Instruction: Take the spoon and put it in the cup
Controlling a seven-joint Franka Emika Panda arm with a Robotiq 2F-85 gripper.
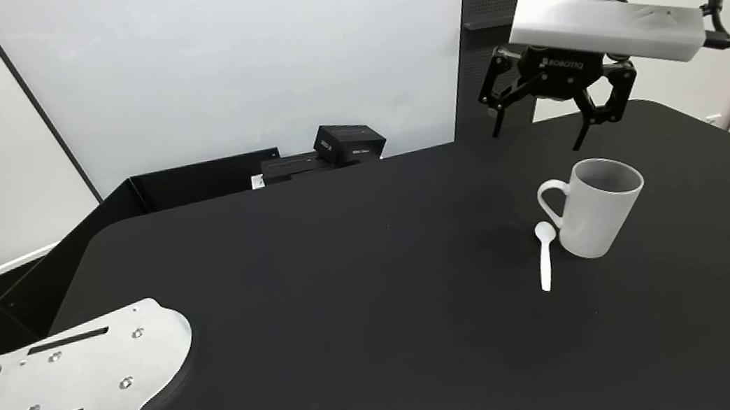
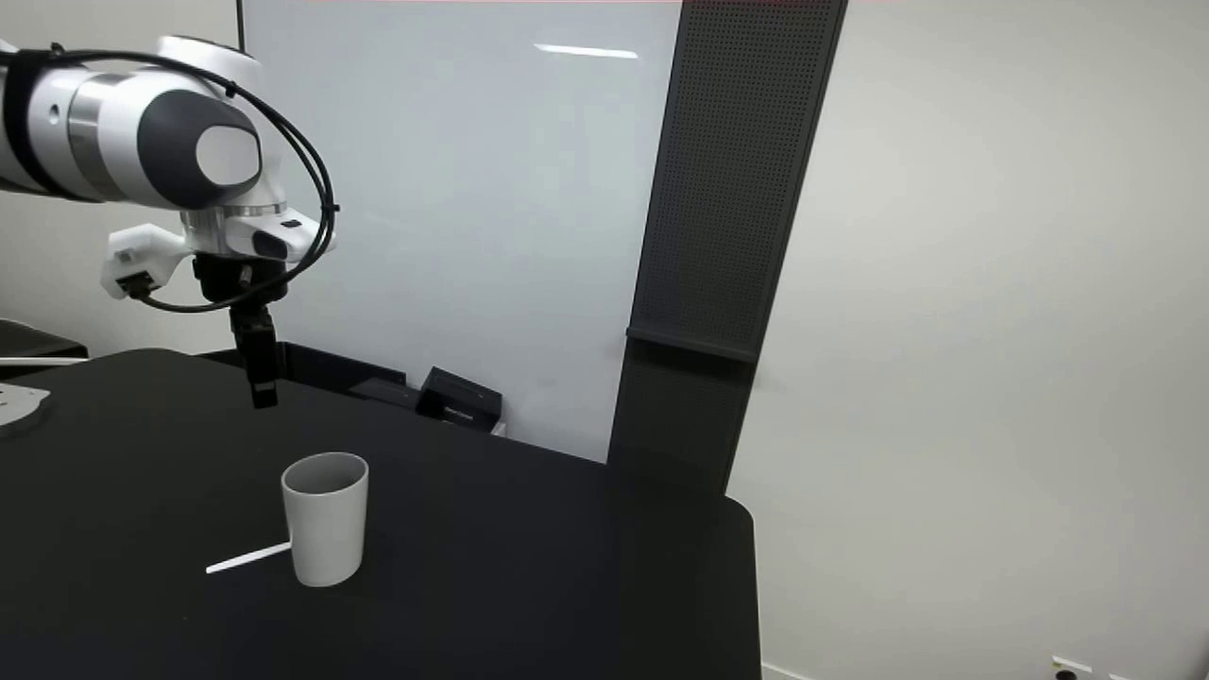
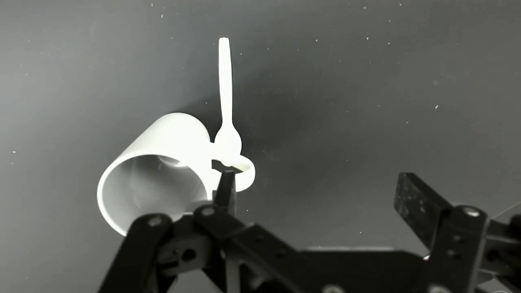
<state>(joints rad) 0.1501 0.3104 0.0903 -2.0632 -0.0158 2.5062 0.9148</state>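
The white spoon (image 1: 545, 264) lies flat on the black table beside the cup, its bowl near the cup's handle. In an exterior view only part of the spoon (image 2: 247, 557) shows, the rest hidden behind the cup. The white cup (image 1: 598, 215) stands upright; it also shows in an exterior view (image 2: 327, 531) with its handle hidden. My gripper (image 1: 536, 141) is open and empty, raised above the table. In the wrist view the spoon (image 3: 226, 85) and cup (image 3: 173, 132) lie beyond and left of the open gripper (image 3: 317, 174); its left finger overlaps the cup's handle.
A silver metal plate (image 1: 98, 374) sits at the table's edge, far from the cup; part of it shows in an exterior view (image 2: 17, 402). Black boxes (image 1: 350, 143) stand at the table's back edge by a white wall panel (image 1: 234, 67). They also show in an exterior view (image 2: 460, 399).
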